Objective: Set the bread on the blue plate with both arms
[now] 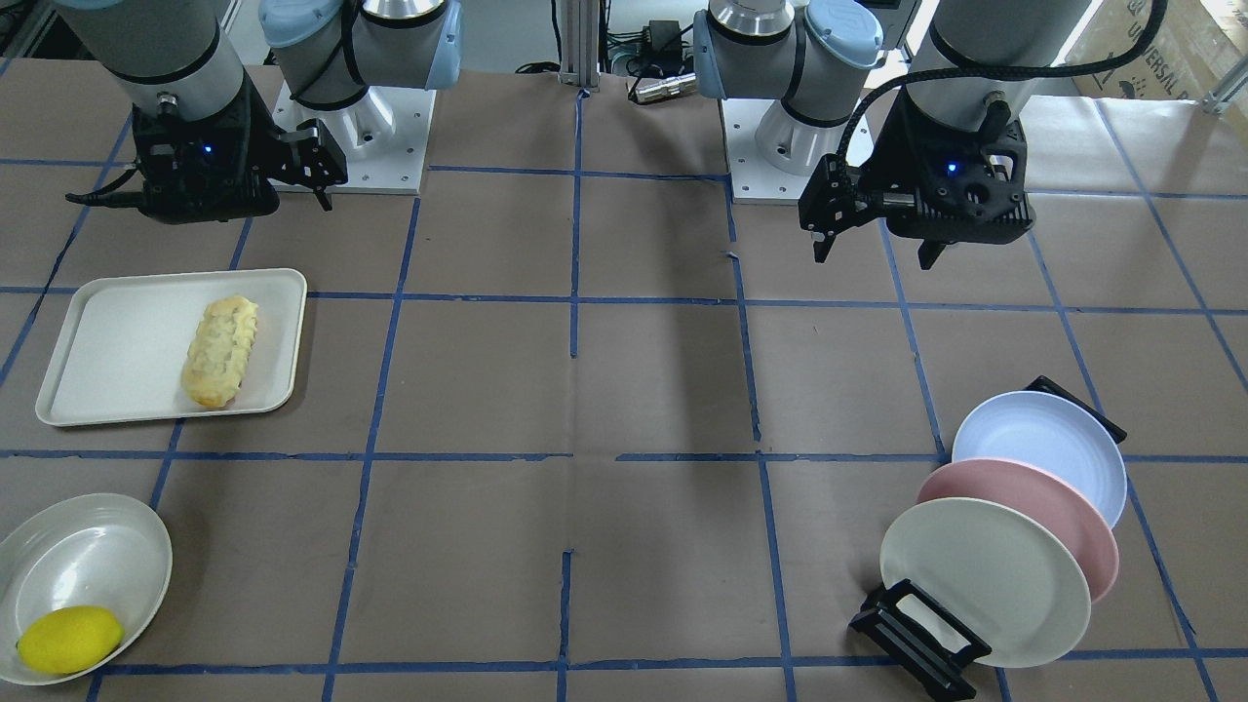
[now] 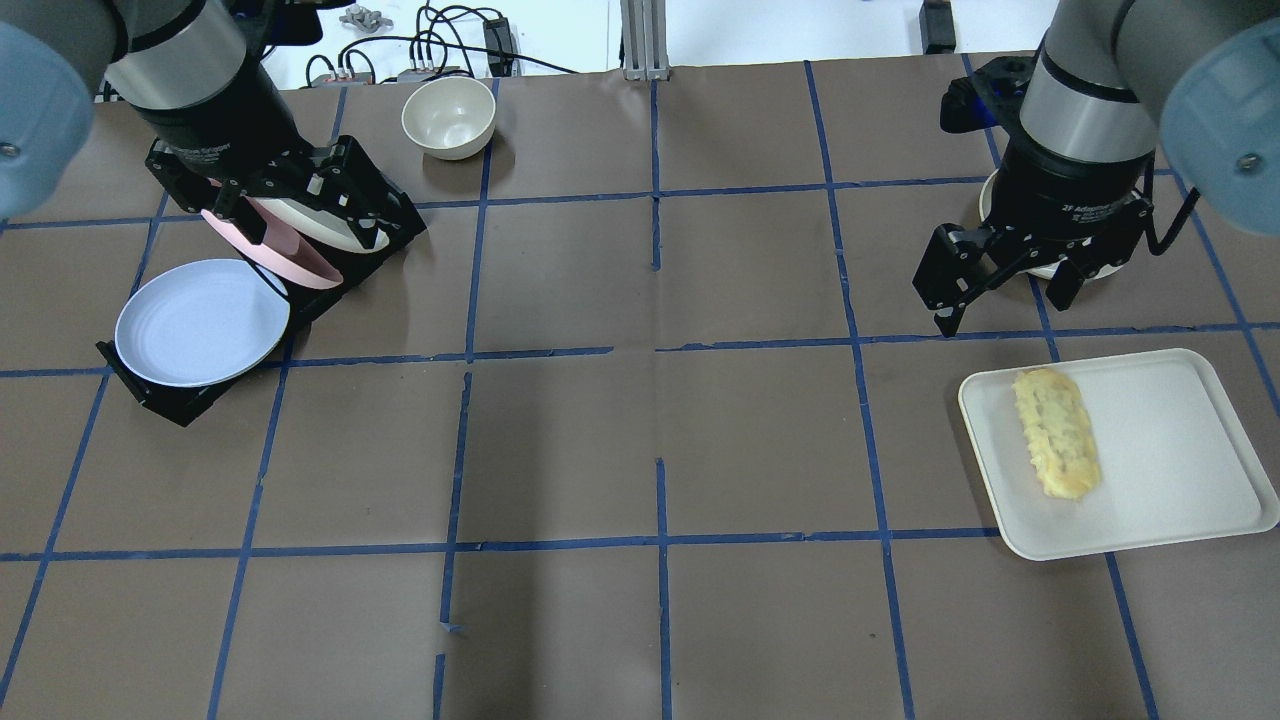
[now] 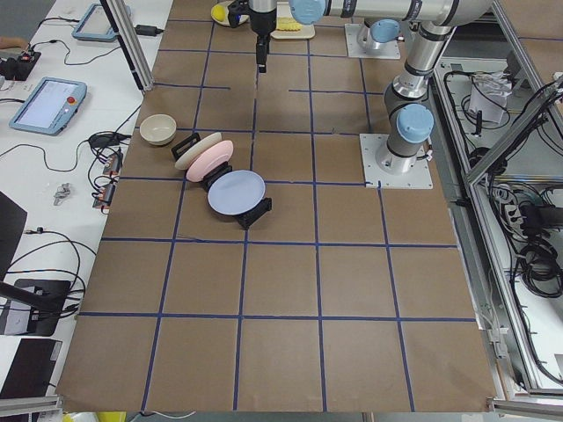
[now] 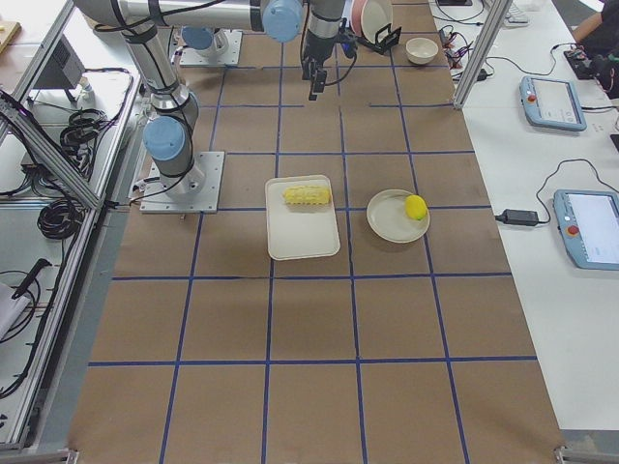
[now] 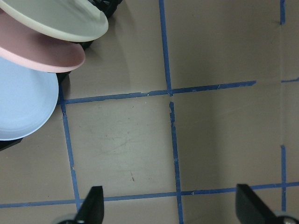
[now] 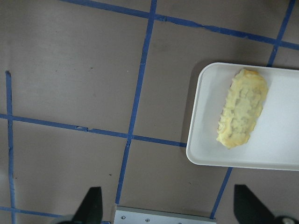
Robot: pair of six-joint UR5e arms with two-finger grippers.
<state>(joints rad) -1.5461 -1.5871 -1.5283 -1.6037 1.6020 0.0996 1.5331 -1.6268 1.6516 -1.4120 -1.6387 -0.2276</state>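
Observation:
The bread (image 1: 220,351) lies on a white tray (image 1: 107,361), on the robot's right side; it also shows in the overhead view (image 2: 1055,448) and the right wrist view (image 6: 242,114). The blue plate (image 1: 1043,453) leans in a black rack with two other plates, as the plate nearest the robot; it shows in the overhead view (image 2: 200,322) and the left wrist view (image 5: 23,105). My left gripper (image 1: 875,252) hangs open and empty above the table near the rack. My right gripper (image 2: 1000,300) hangs open and empty beyond the tray's far edge.
A pink plate (image 1: 1024,483) and a cream plate (image 1: 985,580) stand in the same rack (image 1: 916,639). A lemon (image 1: 68,639) lies in a grey bowl (image 1: 88,556) beside the tray. A small cream bowl (image 2: 448,117) sits at the far edge.

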